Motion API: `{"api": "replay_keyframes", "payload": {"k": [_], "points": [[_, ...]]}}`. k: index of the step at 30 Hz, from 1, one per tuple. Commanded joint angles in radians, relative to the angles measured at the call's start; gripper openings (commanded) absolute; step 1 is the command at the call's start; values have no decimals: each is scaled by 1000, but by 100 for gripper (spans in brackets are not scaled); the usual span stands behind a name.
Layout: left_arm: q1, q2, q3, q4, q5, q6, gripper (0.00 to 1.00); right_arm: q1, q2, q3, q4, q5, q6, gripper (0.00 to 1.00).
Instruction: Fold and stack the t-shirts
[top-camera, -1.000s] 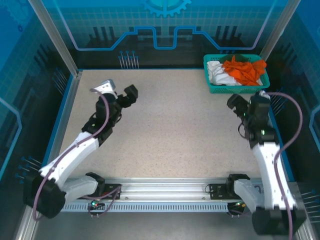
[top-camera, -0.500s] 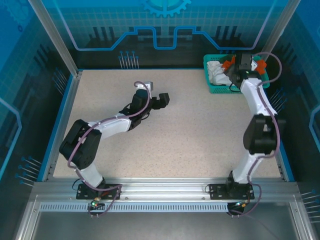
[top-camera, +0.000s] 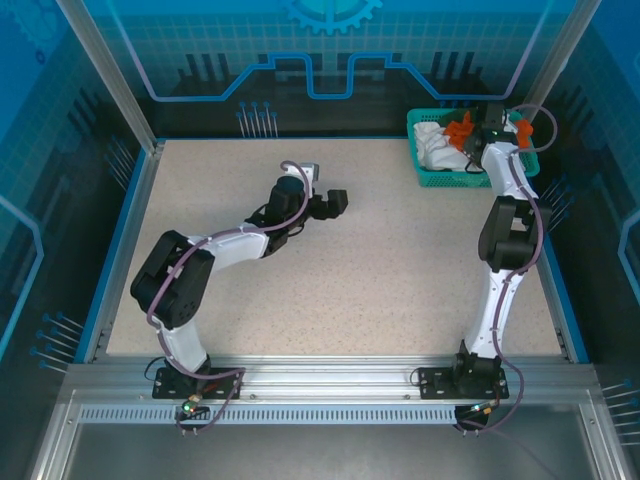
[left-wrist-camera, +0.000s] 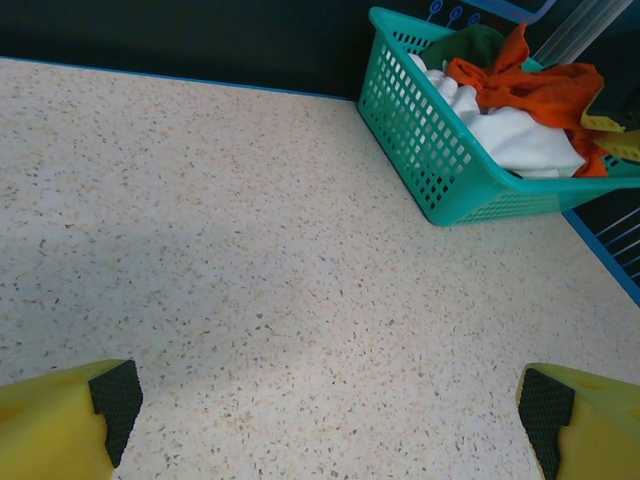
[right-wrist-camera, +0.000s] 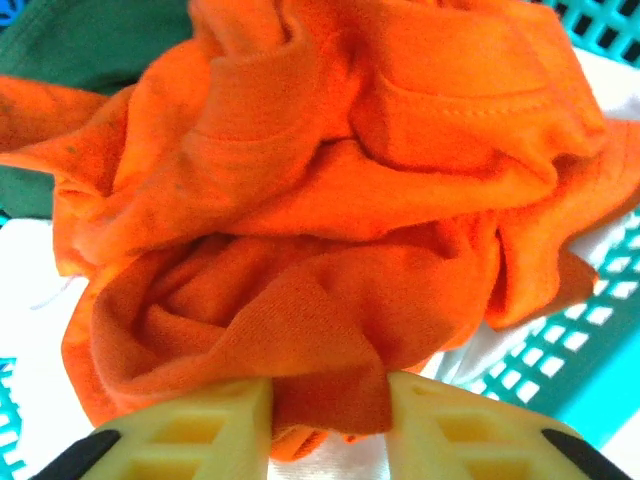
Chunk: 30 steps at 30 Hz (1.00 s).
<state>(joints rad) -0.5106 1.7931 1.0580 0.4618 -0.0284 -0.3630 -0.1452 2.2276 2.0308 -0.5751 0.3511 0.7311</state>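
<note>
- As the right gripper (right-wrist-camera: 330, 410) reached down into the basket (top-camera: 450, 180) at the far right corner of the table (top-camera: 380, 280), its jaws stood drawn in on a fold of the orange t-shirt (right-wrist-camera: 330, 200), with cloth filling the gap between the two fingers.
- The orange t-shirt lay bunched on top of the pile, directly ahead of and under those jaws. It was a crumpled heap, so no long axis could be told.
- The white t-shirt (left-wrist-camera: 520, 140) sat beneath and beside it, and the dark green t-shirt (right-wrist-camera: 80, 40) lay toward the back of the basket.
- The right arm was plainly the nearer one. The left gripper (left-wrist-camera: 330, 400) hung over bare table near the middle, well apart from the basket, which lay ahead of it and to its right.
- The left gripper's jaws were spread wide with nothing between them.
- Judged from this, the coming move was a lift straight up and back out over the basket wall. The risk looked to be the white t-shirt dragging along with the pinched fold.
- Compared with a second earlier, the right arm had gone from hanging back just outside the basket's near side to stretching fully into it, and its jaws had narrowed onto the cloth.
- The left arm had swung from the table's left side toward the centre, with its jaws as wide as before.
</note>
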Motion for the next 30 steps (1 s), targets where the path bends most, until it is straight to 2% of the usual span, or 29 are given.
{"api": "replay_keyframes", "payload": {"k": [1, 6, 9, 12, 20, 24, 30], "points": [[0, 17, 28, 26, 31, 14, 99, -5, -6, 14, 20, -12, -39, 12], [1, 19, 26, 29, 43, 14, 99, 17, -56, -5, 44, -4, -81, 9], [0, 26, 31, 29, 51, 9, 99, 46, -121, -48, 86, 41, -119, 8], [-1, 29, 33, 31, 57, 7, 99, 86, -196, -113, 158, 80, -168, 0], [-8, 47, 41, 32, 77, 3, 99, 201, -325, -167, 295, 231, -279, 0], [-18, 55, 51, 29, 80, 9, 99, 261, -350, -128, 367, 267, -366, 0], [-34, 76, 75, 7, 86, 19, 99, 330, -353, 62, 369, 292, -495, 0]]}}
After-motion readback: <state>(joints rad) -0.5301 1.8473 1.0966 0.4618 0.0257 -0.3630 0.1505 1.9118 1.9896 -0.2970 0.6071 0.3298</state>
